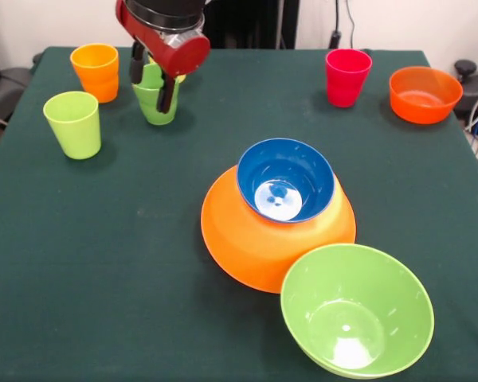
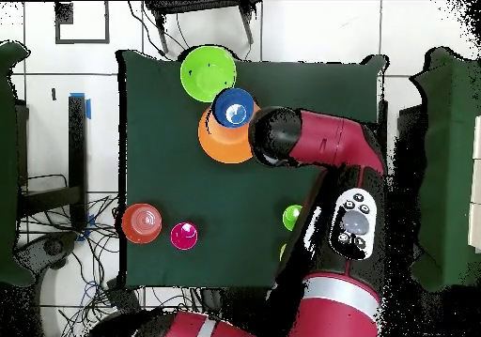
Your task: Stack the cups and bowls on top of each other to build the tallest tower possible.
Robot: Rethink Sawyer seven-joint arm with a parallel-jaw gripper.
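Observation:
My gripper point(image 1: 153, 78) is at the back, left of centre, its fingers point(image 1: 169, 92) open in front of the green cup point(image 1: 154, 103), which stands on the table; the cup also shows in the overhead view point(image 2: 292, 217). A pale yellow sliver point(image 1: 180, 78) shows behind the gripper. An orange cup point(image 1: 95, 72) and a lime green cup point(image 1: 72, 124) stand to the left. A red-pink cup point(image 1: 347, 76) and a small red-orange bowl point(image 1: 425, 94) stand far right. The tower is the big orange bowl point(image 1: 255, 239), upside down, with the blue bowl point(image 1: 285, 180) upright on it. No purple bowl shows.
The large light green bowl point(image 1: 356, 310) stands upright at the near right, against the orange bowl's edge. The dark green table point(image 1: 103, 263) ends just below it. In the overhead view my arm point(image 2: 324, 145) covers the table's right part and hides the gripper.

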